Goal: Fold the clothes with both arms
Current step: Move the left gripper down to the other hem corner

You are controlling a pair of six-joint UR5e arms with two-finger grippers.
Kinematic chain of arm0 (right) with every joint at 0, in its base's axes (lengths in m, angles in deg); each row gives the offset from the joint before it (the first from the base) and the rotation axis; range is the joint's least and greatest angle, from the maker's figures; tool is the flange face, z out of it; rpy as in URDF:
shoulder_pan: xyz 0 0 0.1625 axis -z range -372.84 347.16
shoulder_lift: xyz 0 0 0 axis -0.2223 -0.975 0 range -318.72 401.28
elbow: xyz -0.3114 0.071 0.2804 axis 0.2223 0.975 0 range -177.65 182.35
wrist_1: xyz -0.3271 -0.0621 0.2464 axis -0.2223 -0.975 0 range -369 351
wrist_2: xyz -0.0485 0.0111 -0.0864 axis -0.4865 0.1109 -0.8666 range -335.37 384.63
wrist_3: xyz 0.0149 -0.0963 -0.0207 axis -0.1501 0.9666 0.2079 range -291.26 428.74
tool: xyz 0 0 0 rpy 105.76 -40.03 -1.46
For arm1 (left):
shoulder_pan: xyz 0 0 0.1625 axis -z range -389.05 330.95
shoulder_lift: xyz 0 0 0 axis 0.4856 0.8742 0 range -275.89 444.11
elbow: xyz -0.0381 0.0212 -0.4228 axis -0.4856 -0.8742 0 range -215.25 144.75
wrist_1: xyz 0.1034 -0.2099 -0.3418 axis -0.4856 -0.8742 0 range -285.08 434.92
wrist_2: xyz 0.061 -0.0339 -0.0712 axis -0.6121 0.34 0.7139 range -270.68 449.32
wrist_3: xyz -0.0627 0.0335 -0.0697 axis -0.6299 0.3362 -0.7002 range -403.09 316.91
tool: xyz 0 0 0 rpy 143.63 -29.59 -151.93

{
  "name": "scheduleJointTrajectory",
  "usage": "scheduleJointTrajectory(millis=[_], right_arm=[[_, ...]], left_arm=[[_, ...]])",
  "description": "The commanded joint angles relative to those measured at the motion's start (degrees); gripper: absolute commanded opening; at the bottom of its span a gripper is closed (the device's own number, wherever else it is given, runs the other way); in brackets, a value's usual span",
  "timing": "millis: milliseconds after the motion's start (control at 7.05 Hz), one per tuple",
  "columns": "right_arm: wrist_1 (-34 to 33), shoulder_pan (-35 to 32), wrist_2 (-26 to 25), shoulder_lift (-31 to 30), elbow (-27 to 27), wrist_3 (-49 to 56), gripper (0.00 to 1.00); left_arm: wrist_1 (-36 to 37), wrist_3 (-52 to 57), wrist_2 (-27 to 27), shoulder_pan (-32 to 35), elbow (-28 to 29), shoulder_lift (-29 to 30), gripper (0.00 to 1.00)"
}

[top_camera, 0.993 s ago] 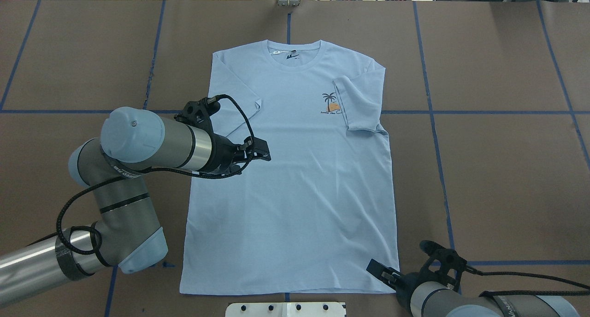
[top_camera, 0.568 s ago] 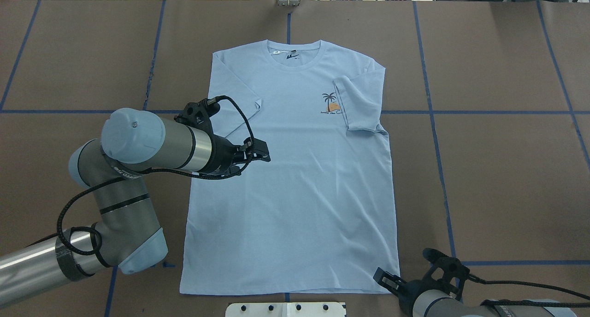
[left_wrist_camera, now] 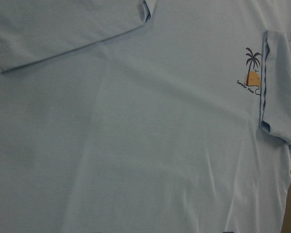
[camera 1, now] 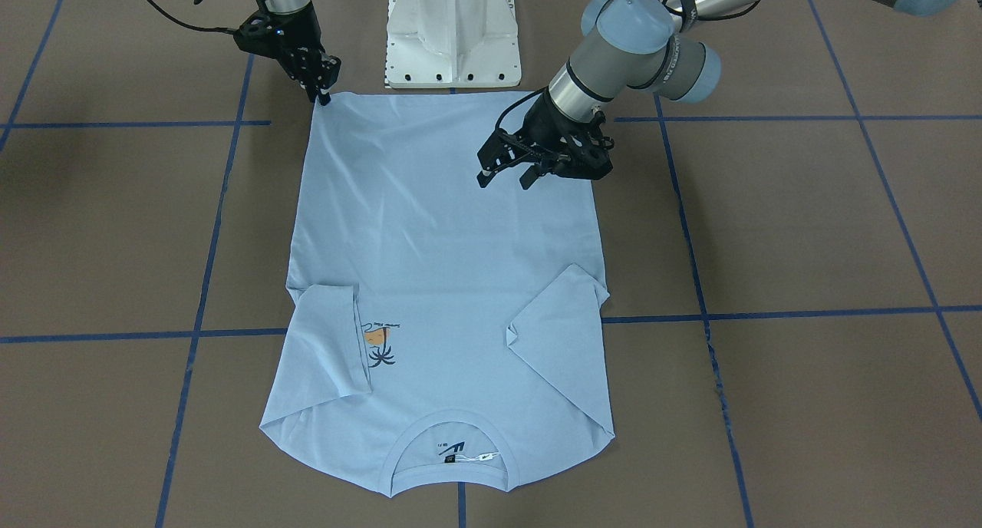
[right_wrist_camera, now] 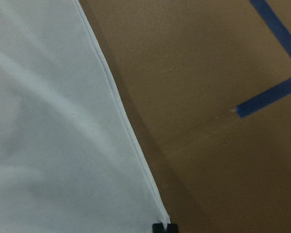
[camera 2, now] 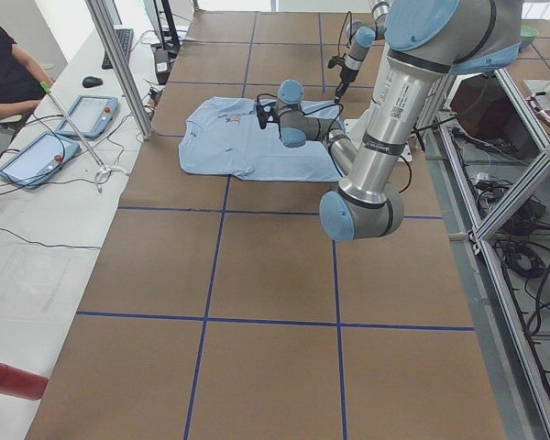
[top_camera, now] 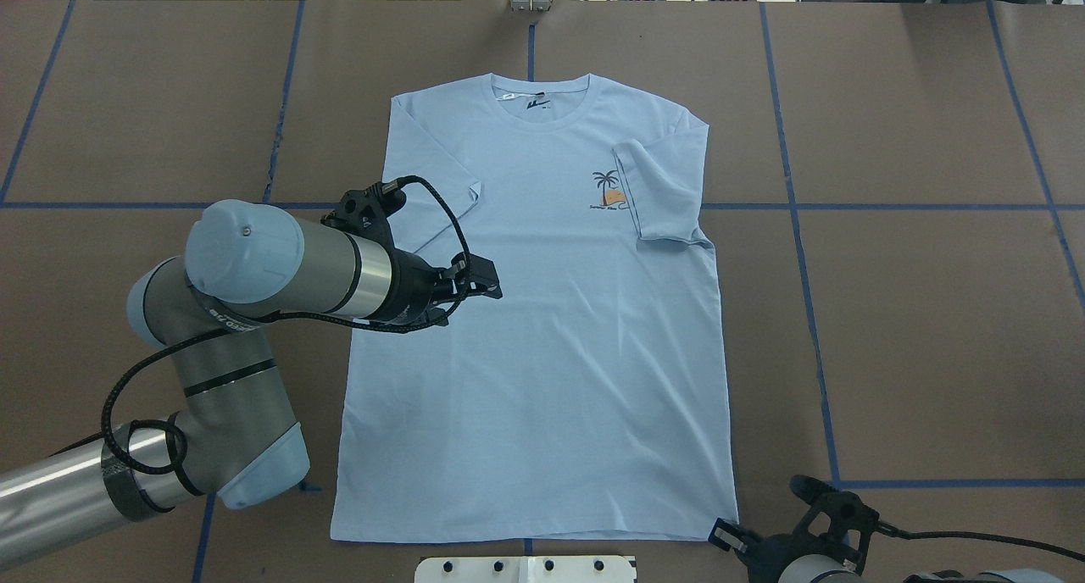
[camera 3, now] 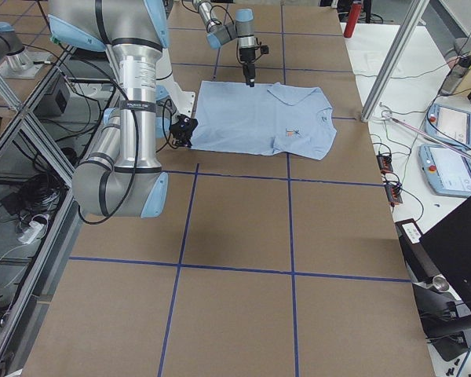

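Two T-shirt [top_camera: 542, 354] hem corners need pinching: right gripper [camera 1: 321, 97] sits at one, nearly shut; spread left gripper [camera 1: 504, 181] must reach the other.

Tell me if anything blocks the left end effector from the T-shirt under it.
Nothing visible does. The left end effector hangs open over the T-shirt, whose fabric there is bare.

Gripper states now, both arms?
Left gripper: open, empty, over the light blue short-sleeved T-shirt.
Right gripper: at the T-shirt's hem corner; nearly shut; whether it is still closing cannot be told.
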Motion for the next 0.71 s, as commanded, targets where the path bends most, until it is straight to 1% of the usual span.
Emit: scheduleJointTrajectory(millis=[0, 142, 284, 426, 568], right_arm=[[0.2, 0.0, -0.2, -1.5, -2.1, 0.3, 0.00], [0.2, 0.0, -0.1, -1.6, -3.5, 0.6, 0.00], [0.1, 0.1, -0.1, -1.6, -3.4, 0.6, 0.00], [0.1, 0.1, -0.1, -1.6, -3.2, 0.6, 0.00], [0.1, 0.1, -0.1, -1.6, -3.2, 0.6, 0.00]], left_arm=[[4.0, -5.1, -0.2, -3.4, -3.9, -1.7, 0.87], [12.9, -7.0, -6.0, -10.6, -15.3, -7.6, 0.87], [18.8, -10.7, -14.7, -17.9, -21.7, -11.8, 0.87], [19.3, -15.4, -18.2, -22.5, -22.7, -16.1, 0.83], [19.4, -16.0, -23.5, -26.7, -22.7, -20.4, 0.83]])
